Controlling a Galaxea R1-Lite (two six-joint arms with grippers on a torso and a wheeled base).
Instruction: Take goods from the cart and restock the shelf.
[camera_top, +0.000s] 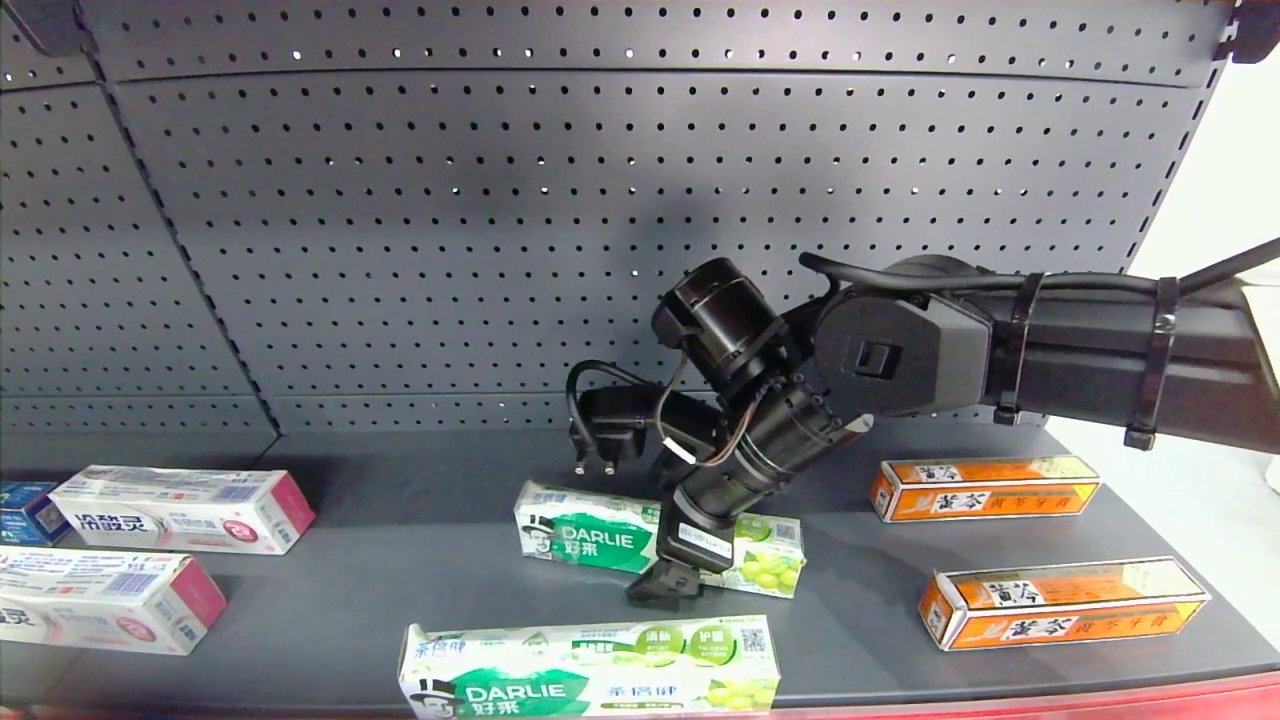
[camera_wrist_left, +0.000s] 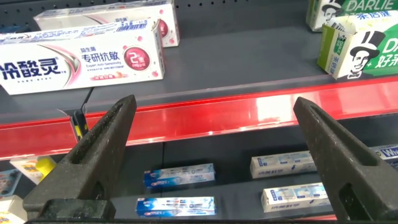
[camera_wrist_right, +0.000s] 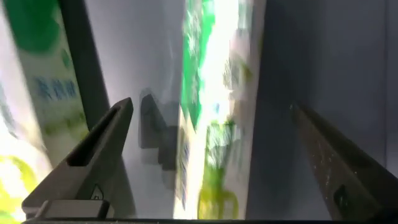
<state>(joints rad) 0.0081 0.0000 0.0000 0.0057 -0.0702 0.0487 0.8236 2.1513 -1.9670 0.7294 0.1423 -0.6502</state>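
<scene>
Before the front edge of the shelf (camera_top: 420, 560) the left gripper (camera_wrist_left: 214, 106) gapes wide; at that edge lies one green toothpaste box (camera_top: 590, 668); behind it, a second green box (camera_top: 585, 535) sits between the spread fingers of the right gripper (camera_top: 665, 588); two orange boxes (camera_top: 1065, 600) (camera_top: 985, 487) by the right edge; two pink boxes (camera_top: 100, 600) (camera_top: 185, 508) by the left.

Green-and-white toothpaste boxes (camera_top: 590, 680), orange boxes (camera_top: 985, 487), pink-and-white boxes (camera_top: 180, 510), grey perforated back panel (camera_top: 400, 250)

Grey perforated back panel (camera_top: 500, 250), glossy red price rail (camera_wrist_left: 217, 111), pale wall (camera_top: 1232, 150) at right
</scene>
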